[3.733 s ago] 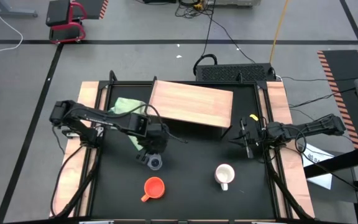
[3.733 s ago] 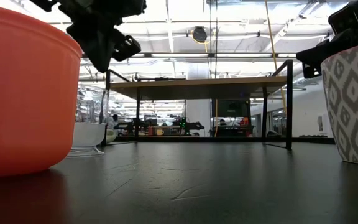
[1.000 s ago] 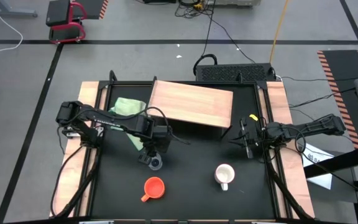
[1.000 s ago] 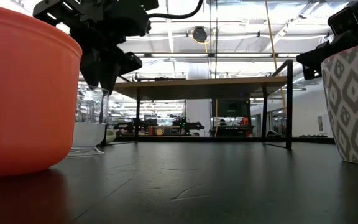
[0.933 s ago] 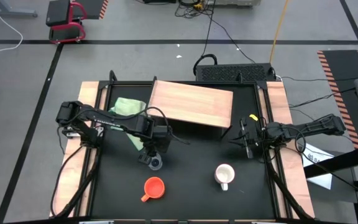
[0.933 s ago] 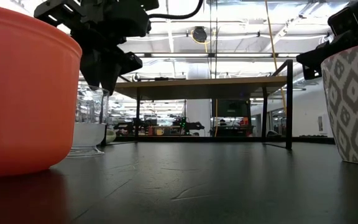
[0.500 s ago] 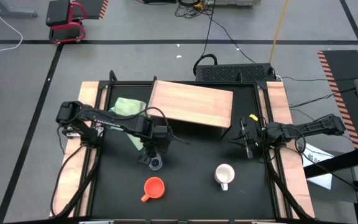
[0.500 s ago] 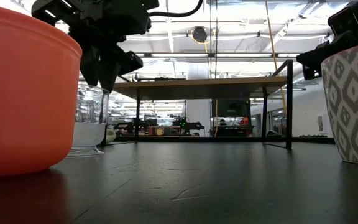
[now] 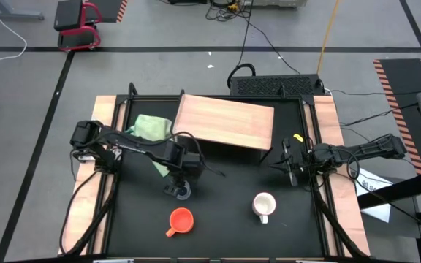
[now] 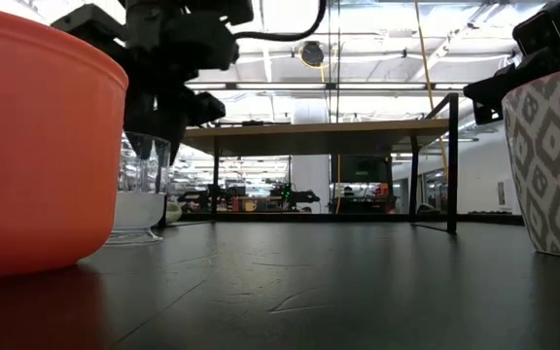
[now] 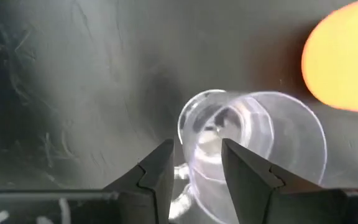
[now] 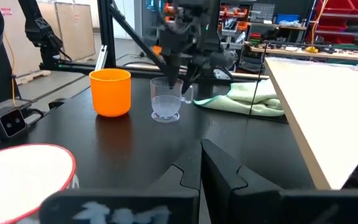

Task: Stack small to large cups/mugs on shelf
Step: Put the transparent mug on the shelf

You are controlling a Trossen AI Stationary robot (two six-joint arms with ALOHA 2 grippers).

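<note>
The small clear glass cup (image 9: pixel 183 192) stands upright on the black tabletop, in front of the shelf (image 9: pixel 225 122). My left gripper (image 11: pixel 197 171) is open and points down over it. One finger (image 11: pixel 247 177) stands over the cup's inside, the other (image 11: pixel 157 177) outside by the handle (image 11: pixel 180 173). The orange mug (image 9: pixel 181 220) and the white patterned mug (image 9: pixel 264 205) stand nearer the front edge. My right gripper (image 9: pixel 287 164) waits shut at the table's right side. My left gripper comes at the glass cup from above, its fingers on either side of the wall (image 11: pixel 190 163) at the handle side. The cup's base rests on the table. Whether either finger touches the glass, I cannot tell.
A light green cloth (image 9: pixel 150 125) lies at the far left beside the shelf, which stands raised on dark legs (image 10: pixel 450 165). Pale wooden strips (image 9: pixel 86 212) run along both sides of the table.
My left gripper has gone down until its fingertips reach the glass cup's rim. The cup, both mugs and my right gripper have stayed where they were.
</note>
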